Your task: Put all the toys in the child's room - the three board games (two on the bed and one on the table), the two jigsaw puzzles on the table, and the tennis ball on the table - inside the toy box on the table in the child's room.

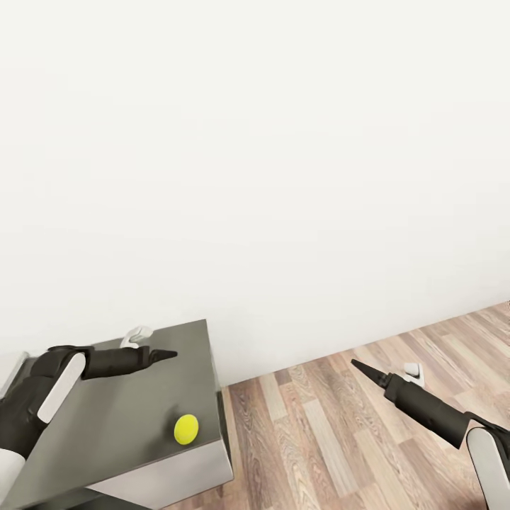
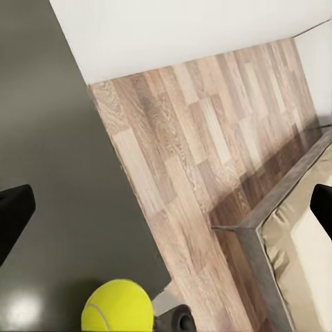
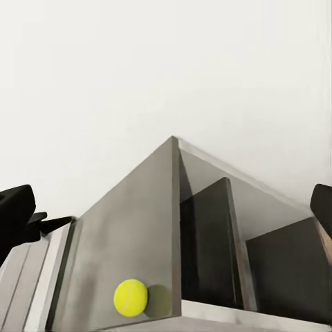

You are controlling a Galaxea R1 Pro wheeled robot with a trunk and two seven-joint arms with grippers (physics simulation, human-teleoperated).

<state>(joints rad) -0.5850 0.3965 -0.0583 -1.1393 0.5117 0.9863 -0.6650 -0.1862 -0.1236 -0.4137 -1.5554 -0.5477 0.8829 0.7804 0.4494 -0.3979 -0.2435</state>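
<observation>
From the head camera I see the small yellow-green tennis ball [image 1: 186, 429] sitting near the front right corner of the dark grey table top [image 1: 120, 425], in the lower left of the frame, close to both the right edge and the near edge. My left gripper [image 1: 161, 355] hangs over the far part of that same surface, up and to the left of the ball and well apart from it, its black fingers pointing right; in this view they read as a single tapered point, but the left wrist camera shows the two black fingertips [image 2: 15, 214] at opposite edges of the frame with a wide gap between them, so the claw stands apart and holds nothing. In that wrist picture the ball [image 2: 117, 306] lies on the grey top at the bottom edge, with the wood plank floor [image 2: 200, 159] beyond and the grey-framed bed with its cream mattress [image 2: 304, 263] at the lower right. My right gripper [image 1: 363, 368] hovers over the plank floor in the lower right of the head frame, pointing up and left toward the table; its wrist camera shows its fingertips likewise spread wide and empty, with the ball [image 3: 130, 297] near the table's corner and dark open shelves [image 3: 235, 242] beside it. A plain white wall [image 1: 255, 142] fills the upper part.
</observation>
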